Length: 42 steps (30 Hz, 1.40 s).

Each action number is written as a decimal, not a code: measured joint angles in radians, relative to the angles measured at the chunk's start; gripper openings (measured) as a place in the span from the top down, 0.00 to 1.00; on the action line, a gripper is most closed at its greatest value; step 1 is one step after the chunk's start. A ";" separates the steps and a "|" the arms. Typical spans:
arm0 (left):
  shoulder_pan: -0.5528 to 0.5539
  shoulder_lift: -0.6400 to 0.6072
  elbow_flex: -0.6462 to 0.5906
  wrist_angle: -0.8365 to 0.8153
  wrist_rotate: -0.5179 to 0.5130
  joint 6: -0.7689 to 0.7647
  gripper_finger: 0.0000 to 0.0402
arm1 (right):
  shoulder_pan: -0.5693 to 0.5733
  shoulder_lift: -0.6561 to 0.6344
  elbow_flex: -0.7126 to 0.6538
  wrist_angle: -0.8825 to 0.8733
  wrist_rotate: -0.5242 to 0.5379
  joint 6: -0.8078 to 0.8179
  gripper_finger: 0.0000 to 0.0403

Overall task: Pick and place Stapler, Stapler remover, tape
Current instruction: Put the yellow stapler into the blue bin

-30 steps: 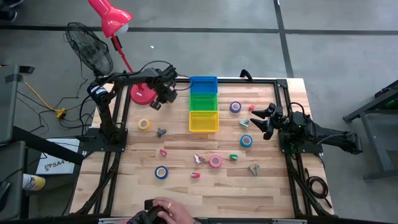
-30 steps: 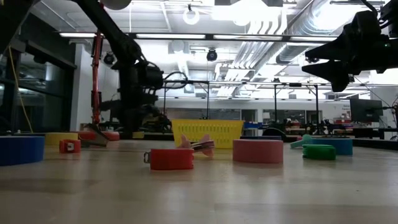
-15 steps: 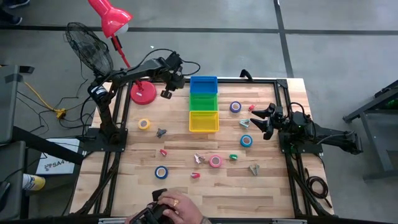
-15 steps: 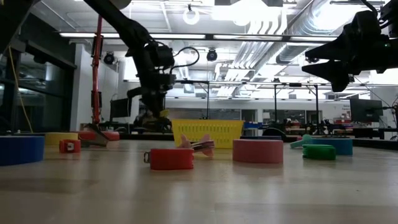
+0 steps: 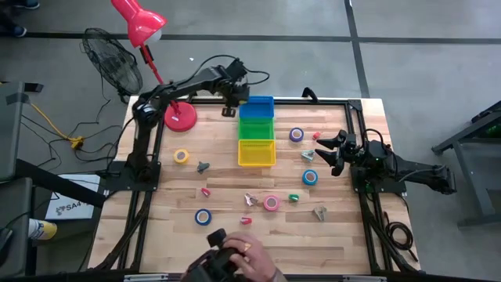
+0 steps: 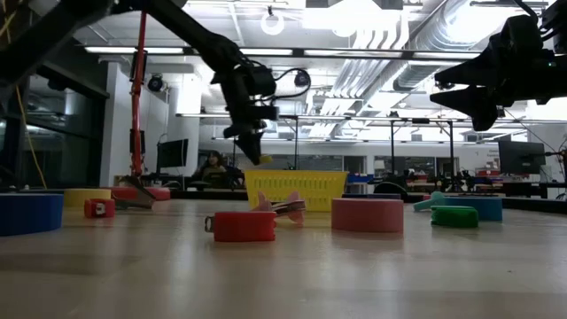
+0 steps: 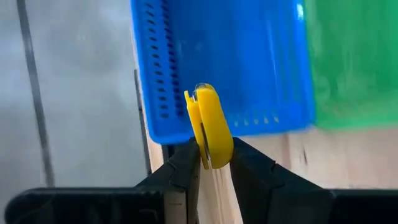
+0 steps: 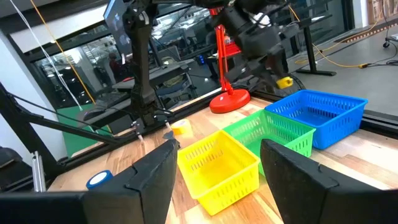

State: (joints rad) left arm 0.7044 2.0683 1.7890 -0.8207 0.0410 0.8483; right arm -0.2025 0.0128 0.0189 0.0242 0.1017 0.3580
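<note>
Left wrist view: my left hand (image 7: 211,163) pinches a small yellow piece (image 7: 210,126) just short of the blue basket (image 7: 236,62); letting go now could drop it outside. Right hand (image 5: 335,152) waits spread above the worktop (image 5: 235,243).

Even, bright overhead light falls on the bench (image 5: 235,243), leaving only faint shadows. In the low view, ceiling lamps (image 6: 266,22) glare white and the near boards blur. The blue basket (image 7: 236,62) is soft with motion blur.

Two slim black jointed arms trail looping black cables; dark flat jaws.
</note>
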 joint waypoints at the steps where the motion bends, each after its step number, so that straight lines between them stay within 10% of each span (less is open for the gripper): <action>1: -0.001 0.020 0.032 -0.023 0.000 -0.030 0.81 | 0.000 0.000 0.000 0.000 0.000 0.000 0.45; 32: -0.051 0.177 0.200 -0.124 -0.004 -0.225 0.81 | 0.000 0.000 0.000 0.000 0.000 0.000 0.45; 42: -0.051 0.177 0.200 -0.123 -0.004 -0.221 0.62 | 0.000 0.000 0.000 0.000 0.000 0.000 0.45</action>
State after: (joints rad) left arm 0.6535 2.2448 1.9892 -0.9432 0.0372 0.6270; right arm -0.2026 0.0131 0.0190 0.0246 0.1017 0.3580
